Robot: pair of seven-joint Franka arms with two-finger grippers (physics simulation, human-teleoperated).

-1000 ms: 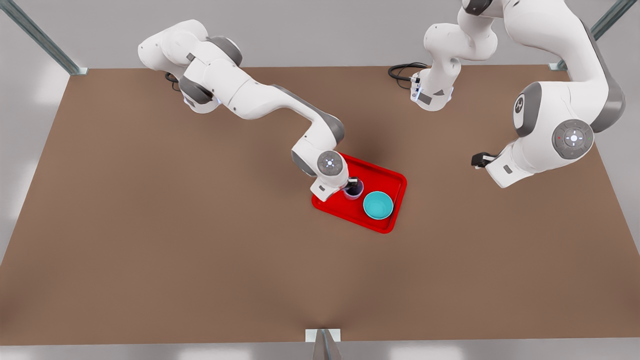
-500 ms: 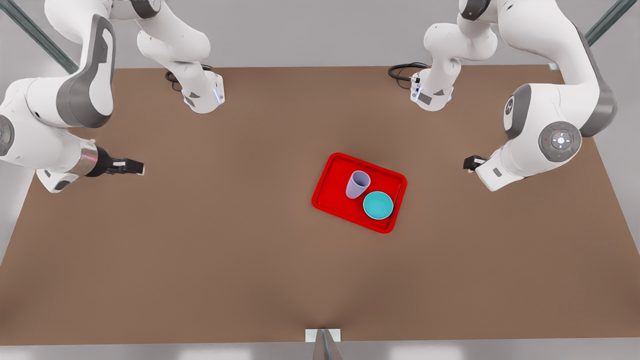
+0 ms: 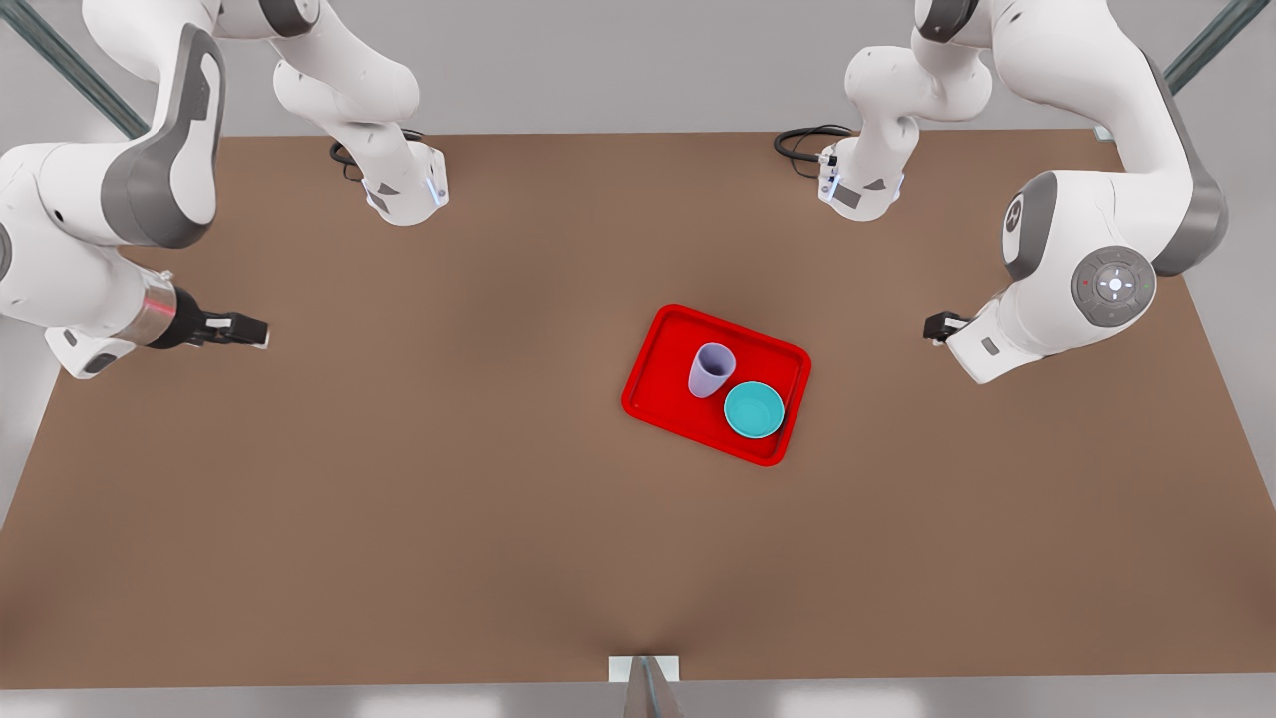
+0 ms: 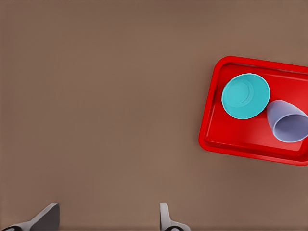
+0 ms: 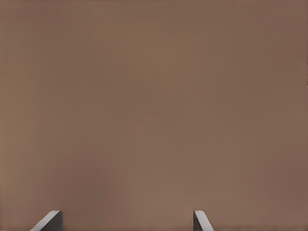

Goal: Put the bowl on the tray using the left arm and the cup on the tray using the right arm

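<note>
On the red tray near the table's middle, the lavender cup stands upright beside the teal bowl, and nothing holds either. My right gripper hangs open far off at the front view's left, over bare table. At the front view's right, my left gripper is open and apart from the tray. The left wrist view shows the bowl, the cup and the tray off to one side of the left gripper. The right gripper has nothing between its fingertips.
The brown table stretches wide around the tray. Both arm bases stand at the back edge with black cables. A metal bracket sits at the front edge.
The right gripper has let go of the cup on the tray and drawn back far to the front view's left. The left arm has barely shifted.
</note>
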